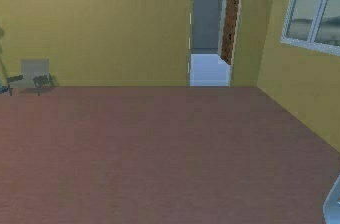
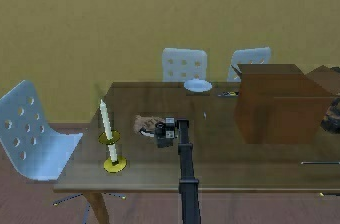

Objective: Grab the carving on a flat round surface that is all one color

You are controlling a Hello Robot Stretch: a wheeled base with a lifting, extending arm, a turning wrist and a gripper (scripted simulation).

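On the wooden table point(image 2: 218, 150) in the arm side view, a small brownish lump point(image 2: 144, 123) lies on a low flat base, left of the middle. The dark arm bar point(image 2: 187, 180) rises from the bottom edge to it. My gripper point(image 2: 159, 131) sits at the lump's right side, with the white marker squares point(image 2: 171, 125) just beside it. The lump rests on the tabletop right at the gripper's far end, so I cannot tell whether the gripper holds anything or touches it.
A white candle in a yellow holder point(image 2: 111, 145) stands near the table's front left. A big brown box point(image 2: 278, 102), a white plate point(image 2: 199, 86) and a dark object point(image 2: 333, 121) share the table. Pale chairs point(image 2: 28, 132) point(image 2: 184, 63) surround it. The forward view has open floor point(image 1: 158, 150) and a doorway point(image 1: 208, 45).
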